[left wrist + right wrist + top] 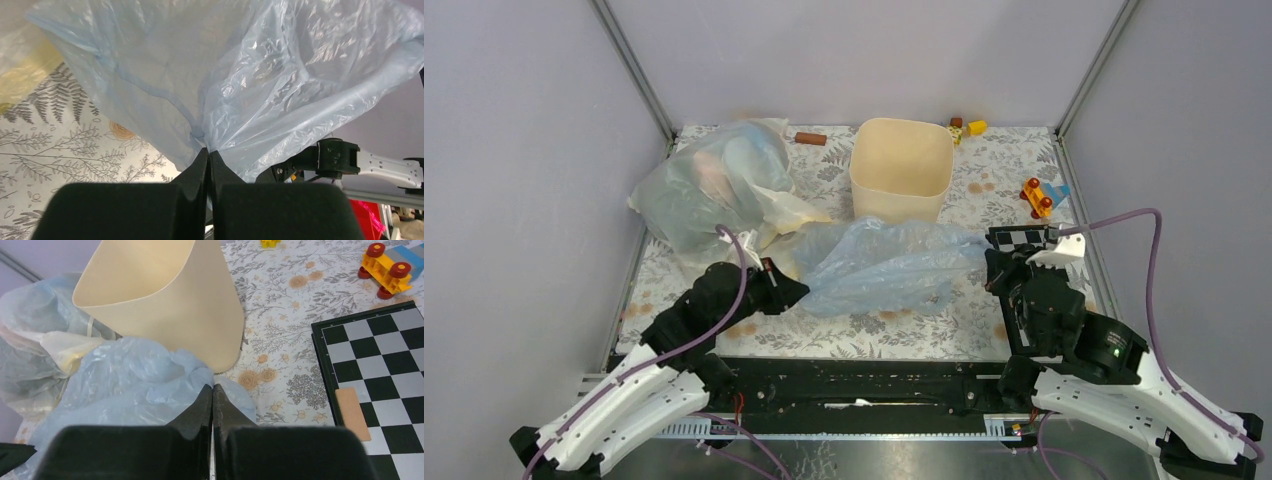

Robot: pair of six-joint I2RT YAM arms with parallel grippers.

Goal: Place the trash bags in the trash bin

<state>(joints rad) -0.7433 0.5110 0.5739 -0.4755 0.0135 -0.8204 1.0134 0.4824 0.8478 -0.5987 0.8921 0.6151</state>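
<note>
The trash bag (879, 265) is stretched between raised arms
Left end effector (207, 150) and right end effector (212, 387) are clamped on it; trash bin (165, 295) seen from right wrist.

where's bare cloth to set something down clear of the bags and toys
Bare cloth lies between the trash bin and the toy car, and along the near edge in front of the pale blue trash bag. The left back is crowded by the clear bag and pale yellow bag; the chessboard fills the right.
</note>
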